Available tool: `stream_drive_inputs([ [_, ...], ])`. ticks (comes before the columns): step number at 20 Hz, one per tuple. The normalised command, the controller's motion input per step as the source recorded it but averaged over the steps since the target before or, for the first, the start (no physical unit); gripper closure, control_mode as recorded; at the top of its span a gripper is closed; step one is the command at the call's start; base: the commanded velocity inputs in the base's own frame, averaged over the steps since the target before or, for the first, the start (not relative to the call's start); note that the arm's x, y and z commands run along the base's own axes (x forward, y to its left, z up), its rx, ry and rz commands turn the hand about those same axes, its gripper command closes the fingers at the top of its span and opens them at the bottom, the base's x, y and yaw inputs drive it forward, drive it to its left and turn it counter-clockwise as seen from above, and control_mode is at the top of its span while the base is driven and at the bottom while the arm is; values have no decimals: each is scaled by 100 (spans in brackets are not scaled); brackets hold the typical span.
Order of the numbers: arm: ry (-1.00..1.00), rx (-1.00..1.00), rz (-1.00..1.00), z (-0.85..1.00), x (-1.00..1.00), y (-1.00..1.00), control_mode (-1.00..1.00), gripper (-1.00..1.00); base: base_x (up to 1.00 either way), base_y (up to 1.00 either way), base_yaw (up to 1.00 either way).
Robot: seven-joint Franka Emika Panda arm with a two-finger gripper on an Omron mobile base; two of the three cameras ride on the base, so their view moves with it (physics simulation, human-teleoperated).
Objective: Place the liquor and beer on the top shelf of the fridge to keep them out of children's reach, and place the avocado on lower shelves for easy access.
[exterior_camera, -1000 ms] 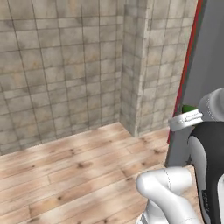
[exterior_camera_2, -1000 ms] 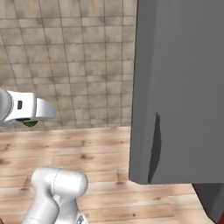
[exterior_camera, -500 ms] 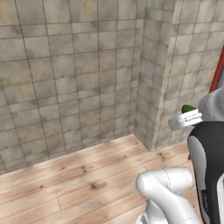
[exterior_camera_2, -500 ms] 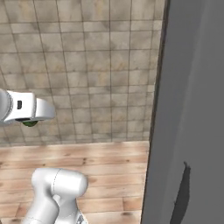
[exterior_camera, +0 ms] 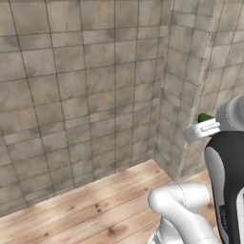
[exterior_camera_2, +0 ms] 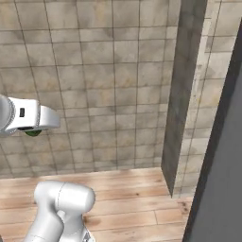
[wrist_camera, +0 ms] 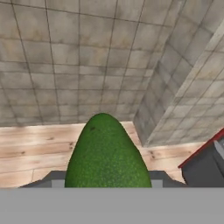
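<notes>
Between the gripper (wrist_camera: 107, 186) fingers: one avocado (wrist_camera: 107, 153), clamped | fridge (wrist_camera: 203, 164): one, lower right

avocado (wrist_camera: 108, 153) base under the bottom band (fridge (wrist_camera: 204, 165) cropped at right edge)

Ahead of you, tiled wall (exterior_camera: 81, 95) at far side, projecting tiled pillar (exterior_camera_2: 189, 94) to right, wooden floor (exterior_camera: 95, 209) near
</notes>
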Motion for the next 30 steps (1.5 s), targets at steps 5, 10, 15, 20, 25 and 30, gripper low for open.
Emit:
stream_drive_inputs([
  [5, 0, 0, 0, 0, 0, 0, 100, 100, 38, 21, -43],
  [10, 0, 0, 0, 0, 0, 0, 100, 100, 19, 15, -57],
  [15, 0, 0, 0, 0, 0, 0, 100, 100, 24, 36, -57],
  [20, 0, 0, 0, 0, 0, 0, 100, 100, 36, 55, -50],
  [25, 0, 0, 0, 0, 0, 0, 100, 100, 47, 46, -47],
  [30, 0, 0, 0, 0, 0, 0, 100, 100, 57, 26, -44],
])
